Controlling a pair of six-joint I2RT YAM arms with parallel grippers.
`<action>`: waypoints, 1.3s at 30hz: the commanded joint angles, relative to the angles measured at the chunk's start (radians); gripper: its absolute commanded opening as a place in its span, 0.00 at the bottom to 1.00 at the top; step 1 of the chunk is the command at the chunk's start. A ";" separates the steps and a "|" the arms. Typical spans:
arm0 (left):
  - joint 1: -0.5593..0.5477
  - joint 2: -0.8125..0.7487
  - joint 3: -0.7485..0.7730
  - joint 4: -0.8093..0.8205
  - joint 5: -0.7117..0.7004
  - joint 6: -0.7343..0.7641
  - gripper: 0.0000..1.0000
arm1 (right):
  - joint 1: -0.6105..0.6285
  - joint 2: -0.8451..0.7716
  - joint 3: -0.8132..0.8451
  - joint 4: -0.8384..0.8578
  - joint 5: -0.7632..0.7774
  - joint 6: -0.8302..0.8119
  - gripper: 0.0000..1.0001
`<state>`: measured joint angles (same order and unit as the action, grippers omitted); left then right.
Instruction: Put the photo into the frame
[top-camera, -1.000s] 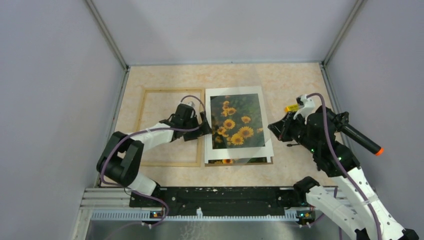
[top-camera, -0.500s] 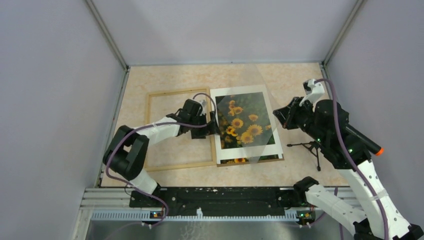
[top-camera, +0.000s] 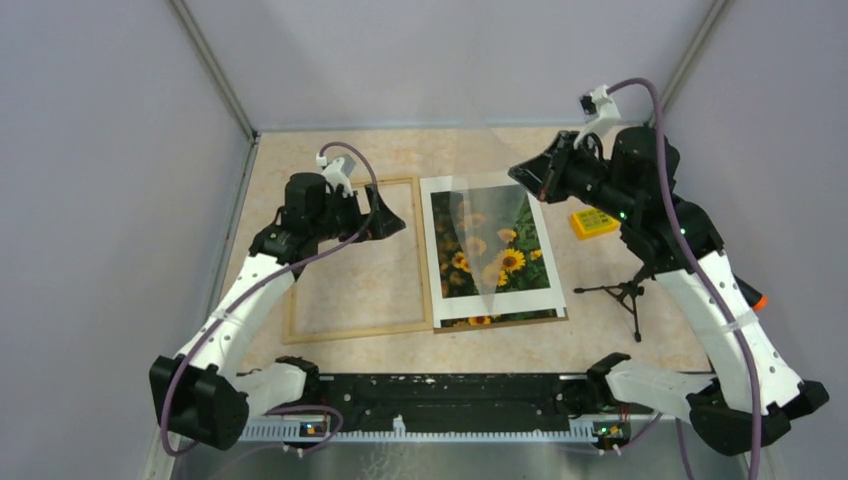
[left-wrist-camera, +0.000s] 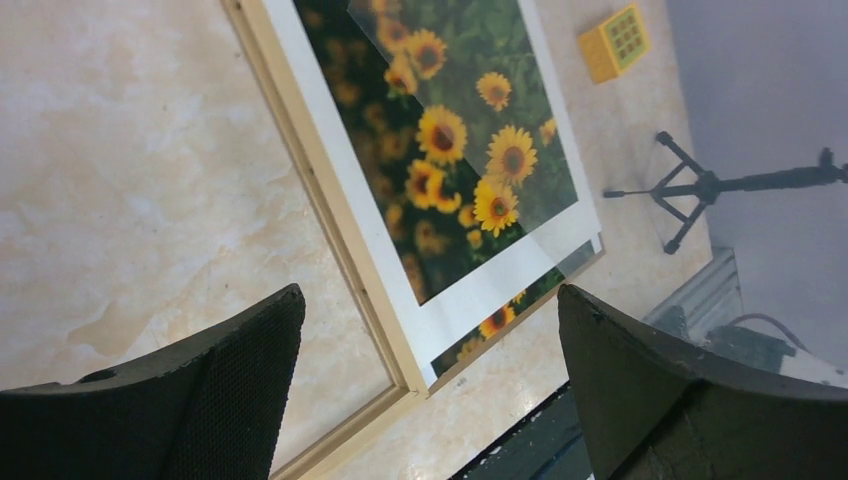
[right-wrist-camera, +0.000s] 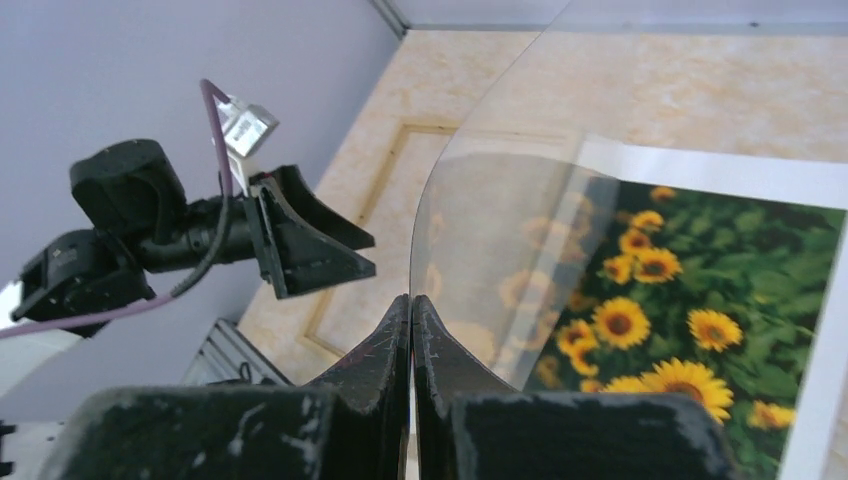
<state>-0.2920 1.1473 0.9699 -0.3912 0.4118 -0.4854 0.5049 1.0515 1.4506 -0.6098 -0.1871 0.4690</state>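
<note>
The light wood frame (top-camera: 360, 329) lies flat on the table at centre left, its right rail (left-wrist-camera: 330, 200) against the white mat (top-camera: 500, 300). The sunflower photo (top-camera: 495, 245) lies under that mat, to the right of the frame opening, with a strip of it showing below the mat (left-wrist-camera: 495, 322). My left gripper (top-camera: 390, 222) hovers open above the frame's upper right part with nothing between its fingers (left-wrist-camera: 430, 300). My right gripper (top-camera: 525, 175) is raised over the photo's far end, shut on the edge of a clear sheet (right-wrist-camera: 500, 230) that hangs tilted over the photo.
A small yellow block (top-camera: 593, 221) sits right of the photo. A little black tripod (top-camera: 625, 295) stands nearer, at the right. Grey walls close in the table on three sides. The black base rail (top-camera: 440, 392) runs along the near edge.
My right gripper has risen and moved back with the clear sheet. My left gripper has lifted off the photo's left edge and drawn back left. Frame and photo shifted slightly right.
</note>
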 joint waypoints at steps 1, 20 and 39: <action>0.002 -0.097 0.072 -0.020 0.065 0.042 0.99 | 0.094 0.119 0.156 0.107 -0.045 0.055 0.00; 0.003 -0.388 0.161 -0.227 -0.178 0.009 0.99 | 0.177 0.297 0.108 0.514 0.122 0.450 0.00; -0.073 -0.159 -0.252 -0.006 -0.161 -0.142 0.99 | 0.185 -0.112 -0.950 0.769 0.519 0.574 0.00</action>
<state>-0.3378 1.0214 0.7475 -0.4637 0.3046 -0.5850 0.6777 1.0233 0.5449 0.0711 0.1993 1.0817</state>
